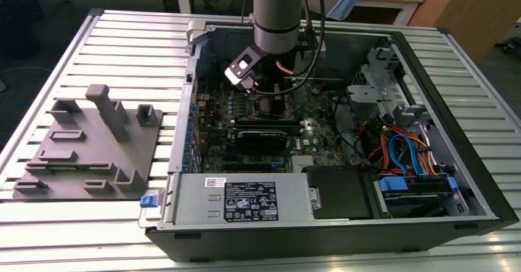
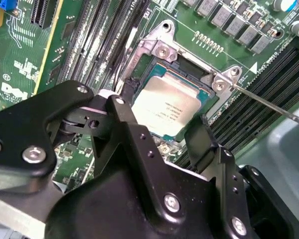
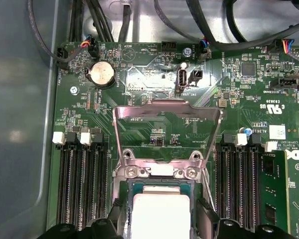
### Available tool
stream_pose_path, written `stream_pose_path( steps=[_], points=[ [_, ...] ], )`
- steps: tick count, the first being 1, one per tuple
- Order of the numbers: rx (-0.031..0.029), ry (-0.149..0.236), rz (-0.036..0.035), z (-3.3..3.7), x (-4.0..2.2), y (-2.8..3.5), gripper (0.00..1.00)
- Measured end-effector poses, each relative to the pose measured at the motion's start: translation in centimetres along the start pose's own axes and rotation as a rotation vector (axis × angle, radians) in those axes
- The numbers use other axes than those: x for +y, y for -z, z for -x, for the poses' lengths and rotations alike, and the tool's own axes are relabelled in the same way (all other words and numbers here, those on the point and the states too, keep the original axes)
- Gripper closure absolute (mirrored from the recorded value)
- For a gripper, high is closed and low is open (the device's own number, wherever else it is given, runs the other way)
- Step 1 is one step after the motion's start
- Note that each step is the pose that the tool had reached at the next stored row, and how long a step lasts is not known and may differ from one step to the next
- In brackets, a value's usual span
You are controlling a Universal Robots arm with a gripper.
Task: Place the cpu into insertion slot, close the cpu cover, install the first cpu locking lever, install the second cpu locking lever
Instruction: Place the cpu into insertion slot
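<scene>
The cpu (image 2: 167,104) sits level in the insertion slot (image 2: 187,62), and I have the gripper (image 2: 162,114) part open around its edges. The cpu cover (image 3: 167,105) is tilted open for access. In the exterior view, it's all at 12 o'clock of the power supply (image 1: 244,202).

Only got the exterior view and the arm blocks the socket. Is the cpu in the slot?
Observer: Yes. In the second wrist view the cpu lies within the insertion slot rim, with the gripper right at it.
Operator: Cover down?
Observer: No. In the first wrist view the cpu cover stands raised on its hinge.
Operator: Levers?
Observer: In the second wrist view one thin lever juts from the slot's corner, over the memory slots.
</scene>
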State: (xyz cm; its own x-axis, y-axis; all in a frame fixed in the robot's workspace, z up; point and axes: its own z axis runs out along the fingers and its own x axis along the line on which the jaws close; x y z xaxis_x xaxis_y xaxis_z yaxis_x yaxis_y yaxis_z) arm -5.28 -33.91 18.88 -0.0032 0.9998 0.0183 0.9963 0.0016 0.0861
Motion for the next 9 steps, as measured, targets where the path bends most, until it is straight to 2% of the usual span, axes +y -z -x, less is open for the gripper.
stream_pose_path(
  steps=[4, 9],
  points=[
    [0.0001, 0.0, 0.0, -0.01, 0.02, 0.23, 0.33],
    [0.0001, 0.0, -0.0005, -0.02, 0.08, 0.94, 0.33]
  ],
)
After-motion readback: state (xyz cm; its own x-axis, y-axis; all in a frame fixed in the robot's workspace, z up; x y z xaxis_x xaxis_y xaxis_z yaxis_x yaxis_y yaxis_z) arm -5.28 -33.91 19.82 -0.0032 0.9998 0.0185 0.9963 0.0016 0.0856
